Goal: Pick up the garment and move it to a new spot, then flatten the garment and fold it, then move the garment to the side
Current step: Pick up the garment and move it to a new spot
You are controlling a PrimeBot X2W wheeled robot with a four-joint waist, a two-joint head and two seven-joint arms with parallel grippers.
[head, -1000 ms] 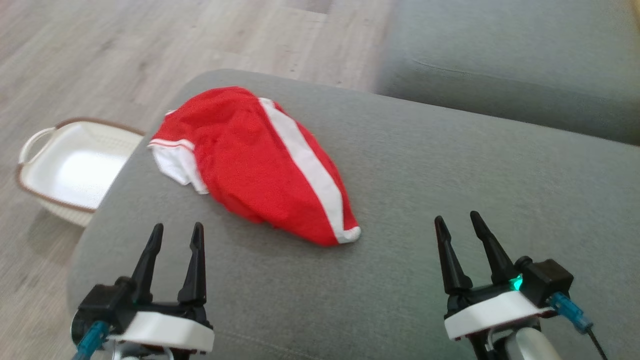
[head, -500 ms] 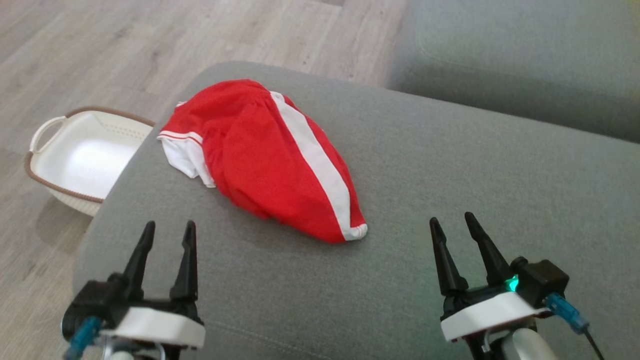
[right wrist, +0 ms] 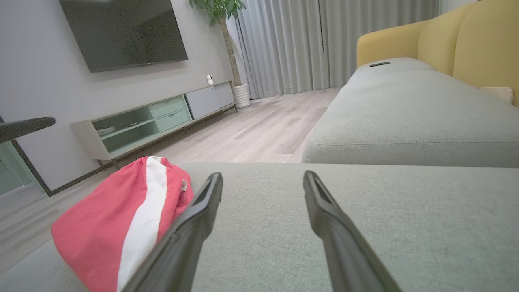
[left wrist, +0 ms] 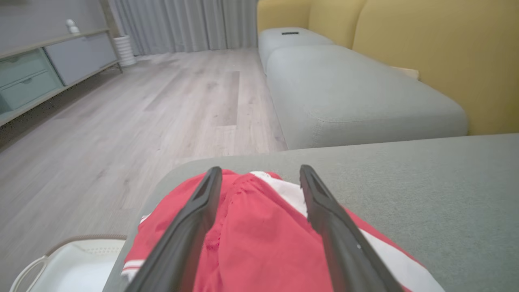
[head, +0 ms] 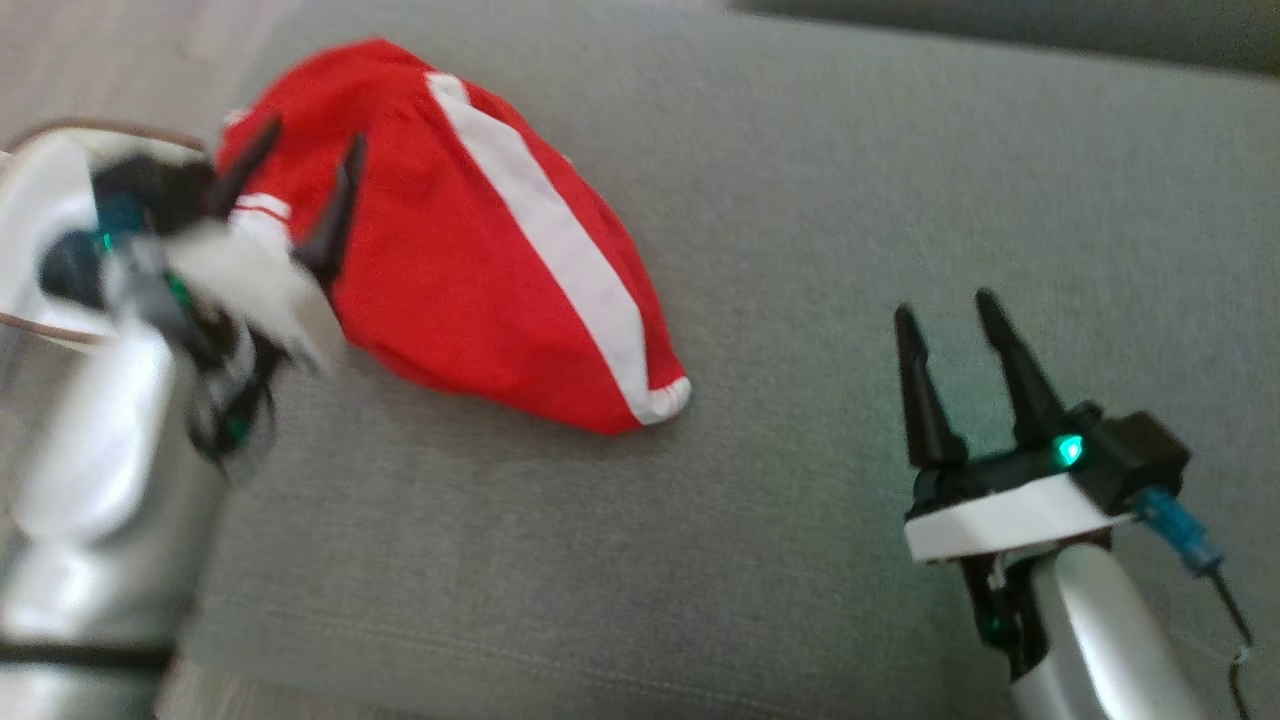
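1. On the grey fabric sofa cushion (head: 800, 250), towards its left end, lies the crumpled red jersey garment with a white stripe (head: 480, 250), bunched into a loose mound.
2. It looks light, soft and limp. I judge it will sag and drape once lifted, so a pinch on a single thin layer may slip.
3. The best hold seems to be the raised bunch near the white sleeve cuff, where several layers stack up. The hemmed tip at the near right end would suit the other arm.
4. Over that cuff end hovers the left gripper (head: 313, 137), fingers spread with nothing between them. The left wrist view shows red cloth below the gap.
5. Well apart to the right stands the right gripper (head: 945, 305), also spread and empty.
6. Beside the cushion's left edge sits a white plastic basket with a brown rim (left wrist: 61, 267).
7. Compared with a second ago, the left arm has swung up from the lower left to the garment. The head camera has dipped closer, and the garment itself lies as before.
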